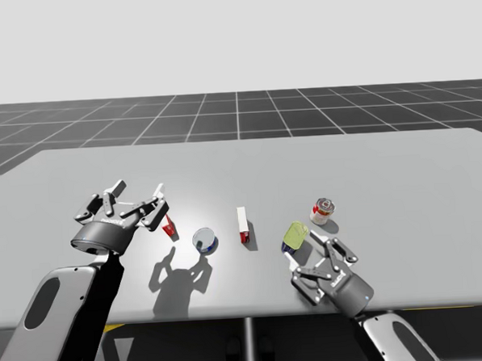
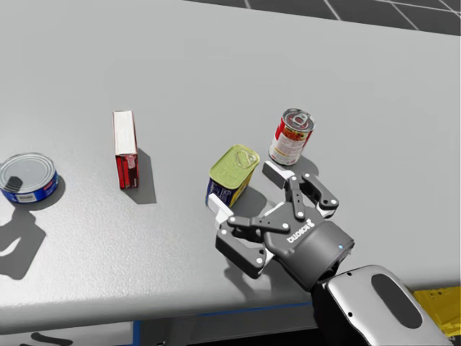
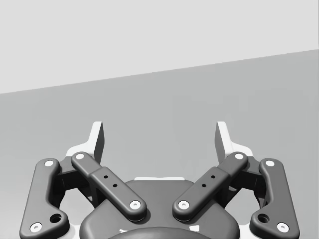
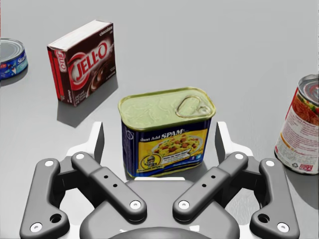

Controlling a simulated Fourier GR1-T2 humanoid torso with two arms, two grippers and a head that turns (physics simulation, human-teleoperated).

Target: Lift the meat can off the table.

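Sitting low over the near edge of the grey surface (image 1: 402, 172), my right gripper (image 4: 159, 139) has its fingers (image 4: 97, 142) spread wide. The meat can (image 4: 167, 130), a blue box-shaped can with a yellow-green top, stands upright on the surface just beyond the tips of those fingers. A gap shows between the can and one finger, and the other finger is very close to its side. Just past the meat can, a bit to the right in the head view, stands a red and white round can (image 2: 290, 137). Off to the left stands a red box (image 2: 125, 148) on a narrow side, and past that sits a flat blue round can (image 2: 27, 178). My left gripper (image 3: 159, 137) hangs above the surface, well apart from the meat can, its fingers wide too, with a small red thing (image 1: 169, 227) near it.
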